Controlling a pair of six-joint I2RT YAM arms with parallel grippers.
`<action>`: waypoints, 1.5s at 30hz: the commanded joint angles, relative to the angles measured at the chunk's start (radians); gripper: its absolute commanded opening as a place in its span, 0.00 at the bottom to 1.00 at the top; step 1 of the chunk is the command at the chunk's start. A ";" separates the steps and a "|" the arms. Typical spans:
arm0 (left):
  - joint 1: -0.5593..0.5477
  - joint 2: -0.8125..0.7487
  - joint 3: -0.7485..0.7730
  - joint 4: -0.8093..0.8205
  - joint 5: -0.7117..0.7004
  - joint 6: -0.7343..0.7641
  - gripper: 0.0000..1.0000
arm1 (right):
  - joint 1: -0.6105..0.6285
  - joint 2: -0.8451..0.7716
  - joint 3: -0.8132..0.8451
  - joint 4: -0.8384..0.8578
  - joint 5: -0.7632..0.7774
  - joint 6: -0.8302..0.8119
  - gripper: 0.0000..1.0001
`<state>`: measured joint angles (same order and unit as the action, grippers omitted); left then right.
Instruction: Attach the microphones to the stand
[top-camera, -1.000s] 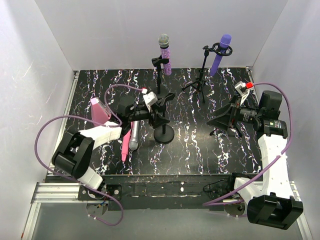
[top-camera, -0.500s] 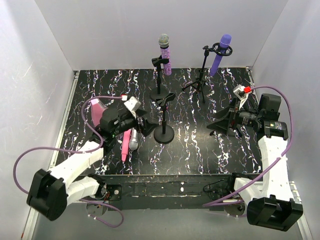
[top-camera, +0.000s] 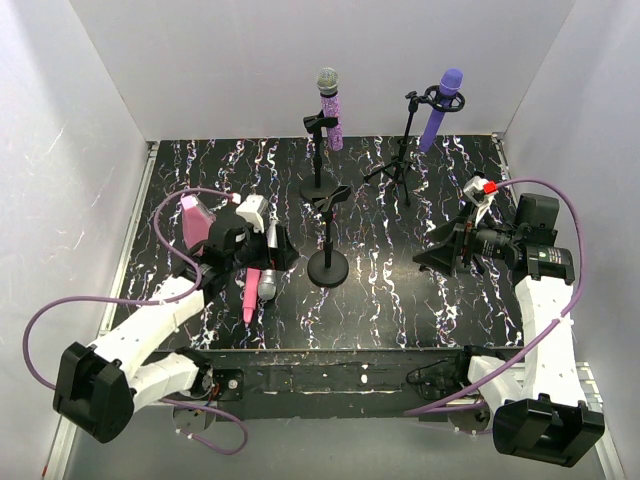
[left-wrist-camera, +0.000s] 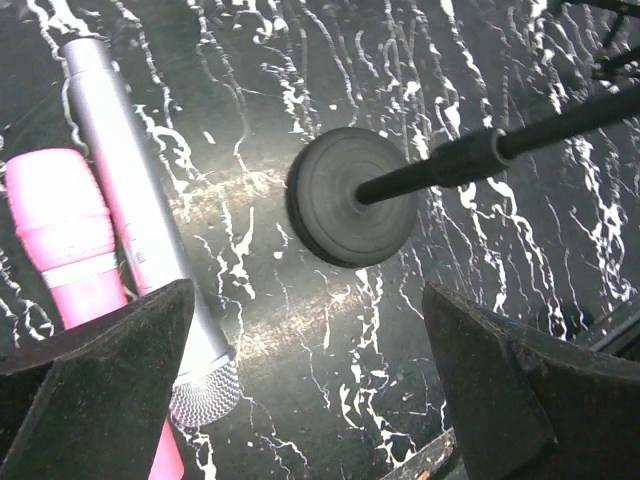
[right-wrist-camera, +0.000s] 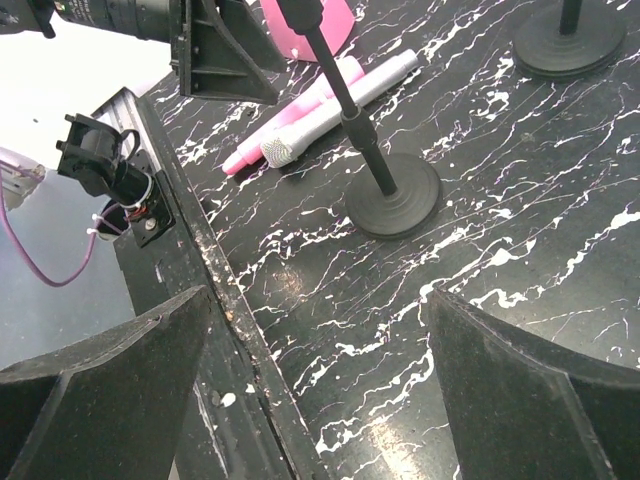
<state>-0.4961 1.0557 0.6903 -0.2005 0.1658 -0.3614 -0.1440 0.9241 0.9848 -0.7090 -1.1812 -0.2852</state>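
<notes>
Two microphones sit in stands at the back: the glittery pink-purple one (top-camera: 330, 108) and the plain purple one (top-camera: 441, 105). The silver-grey microphone (top-camera: 268, 281) (left-wrist-camera: 128, 215) and the plain pink one (top-camera: 249, 297) (left-wrist-camera: 62, 235) lie side by side on the table, left of the empty round-base stand (top-camera: 328, 264) (left-wrist-camera: 348, 196). My left gripper (top-camera: 277, 252) (left-wrist-camera: 310, 400) hangs open just above the lying pair, holding nothing. My right gripper (top-camera: 440, 255) (right-wrist-camera: 320, 390) is open too, high over the table right of the empty stand (right-wrist-camera: 392, 200).
A pink wedge-shaped object (top-camera: 197, 220) (right-wrist-camera: 305, 15) stands at the left behind the lying microphones. The tripod stand's legs (top-camera: 395, 170) spread at the back right. The table's front edge (right-wrist-camera: 215, 290) shows at the left in my right wrist view. White walls enclose three sides.
My left gripper drew back from the empty stand's clip toward the lying microphones and opened wide. The right gripper shifted slightly.
</notes>
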 joint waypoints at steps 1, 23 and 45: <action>0.005 0.038 0.100 -0.143 -0.152 -0.051 0.98 | -0.005 -0.014 -0.005 0.002 -0.001 -0.020 0.95; 0.002 0.527 0.330 -0.257 -0.330 0.006 0.56 | -0.014 -0.005 -0.021 0.020 -0.005 -0.011 0.95; 0.001 0.621 0.319 -0.254 -0.272 0.015 0.38 | -0.020 -0.005 -0.023 0.023 -0.017 -0.008 0.95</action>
<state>-0.4946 1.6798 0.9886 -0.4568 -0.1341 -0.3588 -0.1570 0.9245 0.9646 -0.7067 -1.1782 -0.2893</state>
